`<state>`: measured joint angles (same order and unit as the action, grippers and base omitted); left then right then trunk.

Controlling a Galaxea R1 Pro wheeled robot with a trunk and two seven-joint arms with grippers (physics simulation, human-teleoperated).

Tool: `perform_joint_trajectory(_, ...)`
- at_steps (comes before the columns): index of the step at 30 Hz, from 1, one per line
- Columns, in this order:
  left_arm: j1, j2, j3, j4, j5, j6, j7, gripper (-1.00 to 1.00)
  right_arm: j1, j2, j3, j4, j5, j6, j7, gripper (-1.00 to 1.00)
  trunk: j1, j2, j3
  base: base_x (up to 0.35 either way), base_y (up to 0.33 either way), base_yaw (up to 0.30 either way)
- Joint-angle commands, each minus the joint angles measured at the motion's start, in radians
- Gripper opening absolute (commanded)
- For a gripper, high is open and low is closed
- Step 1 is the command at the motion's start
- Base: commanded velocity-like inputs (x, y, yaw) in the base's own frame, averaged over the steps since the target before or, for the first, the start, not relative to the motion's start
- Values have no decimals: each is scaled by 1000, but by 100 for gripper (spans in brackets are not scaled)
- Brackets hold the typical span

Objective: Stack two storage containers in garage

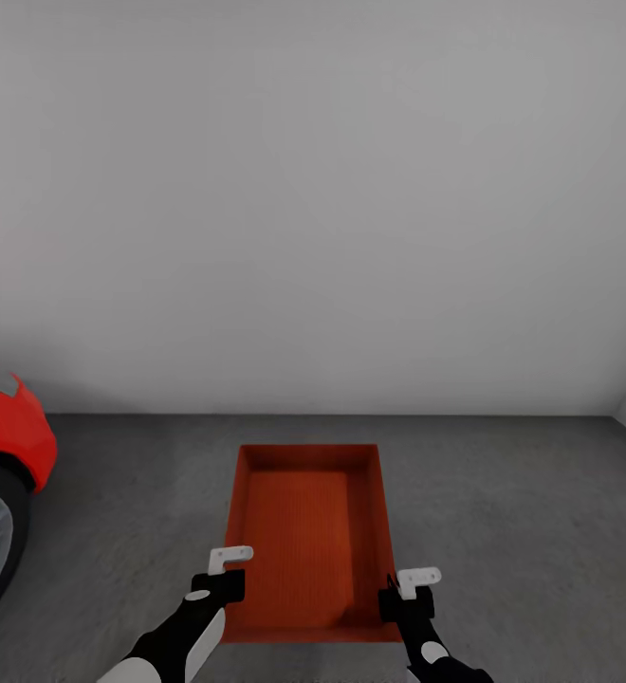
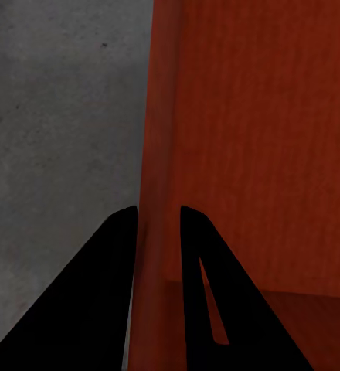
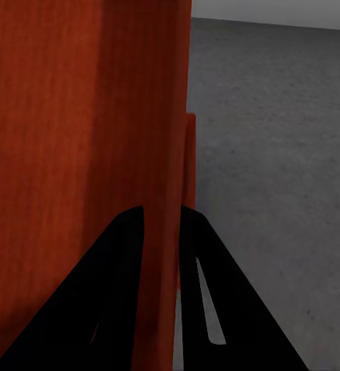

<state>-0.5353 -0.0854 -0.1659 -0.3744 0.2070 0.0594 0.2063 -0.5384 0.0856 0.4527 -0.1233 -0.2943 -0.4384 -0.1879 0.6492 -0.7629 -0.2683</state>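
Left gripper, jaws clamped on storage container left wall at 7 o'clock; right gripper clamped on right wall at 5. Container over concrete floor, long axis 12–6; red car at 9.

My left arm is black with a white forearm shell; my right arm matches. Each carries a white bracket. My wrist cameras show black, wedge-shaped fingers.
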Motion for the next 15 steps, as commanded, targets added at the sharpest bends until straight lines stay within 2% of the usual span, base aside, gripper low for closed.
perform_joint_trajectory(1,0,6,-10,9,10,6,15,-100,-2,-8,-17,-1,-11,-72,-61,-100,0,-1,-3,0,0,0)
perform_joint_trajectory(15,0,6,-10,9,5,6,15,-100,-2,-8,-17,-1,-11,-72,-61,-100,0,-1,-25,0,0,0)
